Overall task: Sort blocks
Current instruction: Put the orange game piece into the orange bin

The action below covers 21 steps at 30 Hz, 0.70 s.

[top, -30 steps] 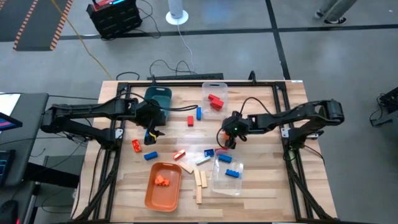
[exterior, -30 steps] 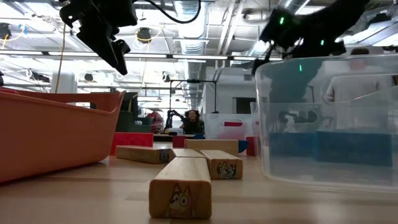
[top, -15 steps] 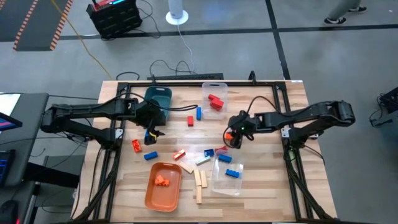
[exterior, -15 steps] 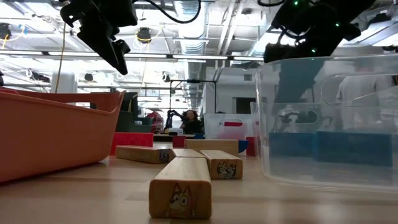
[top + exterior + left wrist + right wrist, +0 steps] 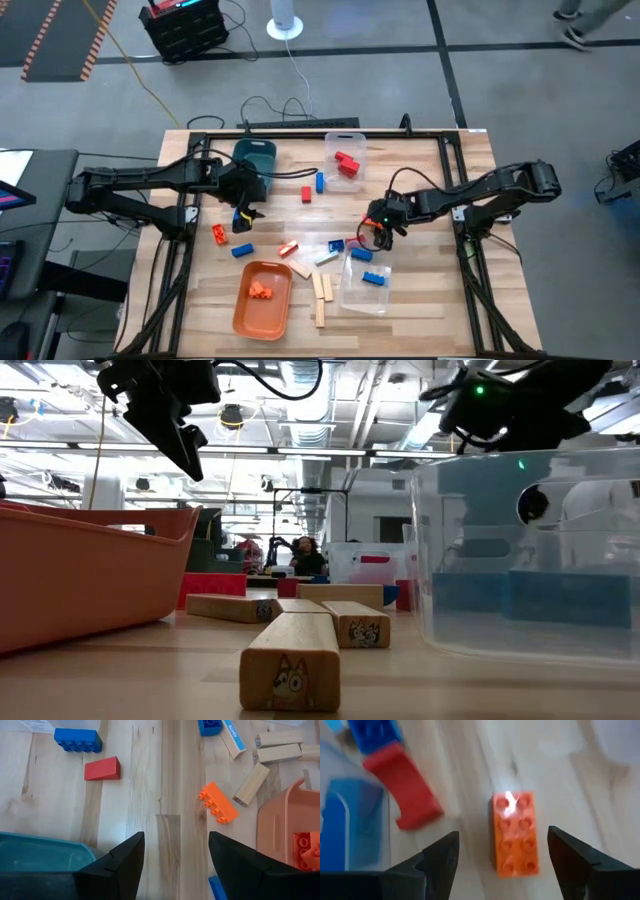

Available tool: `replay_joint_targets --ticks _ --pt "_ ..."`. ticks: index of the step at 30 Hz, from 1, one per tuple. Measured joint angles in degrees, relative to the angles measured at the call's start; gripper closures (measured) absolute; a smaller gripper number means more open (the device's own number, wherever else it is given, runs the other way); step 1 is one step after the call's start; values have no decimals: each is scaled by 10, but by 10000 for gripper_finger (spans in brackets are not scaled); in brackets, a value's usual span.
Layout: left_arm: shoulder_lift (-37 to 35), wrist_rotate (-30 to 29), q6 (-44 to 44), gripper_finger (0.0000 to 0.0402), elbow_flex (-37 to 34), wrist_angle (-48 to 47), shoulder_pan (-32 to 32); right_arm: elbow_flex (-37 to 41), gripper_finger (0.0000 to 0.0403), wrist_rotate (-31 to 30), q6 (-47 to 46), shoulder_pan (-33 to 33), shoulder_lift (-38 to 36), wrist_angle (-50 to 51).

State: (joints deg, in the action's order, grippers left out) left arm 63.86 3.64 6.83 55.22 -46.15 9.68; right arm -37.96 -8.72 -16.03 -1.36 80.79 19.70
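My right gripper (image 5: 502,865) (image 5: 376,233) hangs open, low over the table's middle right. An orange brick (image 5: 515,832) lies flat on the wood just ahead of its fingers, in line with the gap and untouched. Beside it lie a red block (image 5: 402,790) and a blue brick (image 5: 370,732). My left gripper (image 5: 175,865) (image 5: 243,213) is open over bare wood by the teal tray (image 5: 256,160), holding nothing. Loose blocks lie on the table: an orange brick (image 5: 217,802), a red one (image 5: 102,768), a blue one (image 5: 78,740) and wooden pieces (image 5: 322,290).
An orange tray (image 5: 263,298) holding orange bricks stands near the front edge. A clear bin (image 5: 365,280) with a blue brick sits right of the wooden pieces, close to my right gripper. A second clear bin (image 5: 344,158) at the far side holds red bricks.
My right gripper has opened from shut. It has moved a little toward the table's near edge and tipped further down over the orange brick.
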Motion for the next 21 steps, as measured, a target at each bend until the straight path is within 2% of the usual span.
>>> replay_joint_targets --ticks 7,13,21 --pt "0 0 8 187 0 3 0 56 122 2 -16 -1 -3 -96" --pt "0 0 8 187 0 2 0 55 122 -15 -10 0 -10 -97" --pt "0 0 8 187 0 1 0 17 122 -25 -28 -5 -56 -69"
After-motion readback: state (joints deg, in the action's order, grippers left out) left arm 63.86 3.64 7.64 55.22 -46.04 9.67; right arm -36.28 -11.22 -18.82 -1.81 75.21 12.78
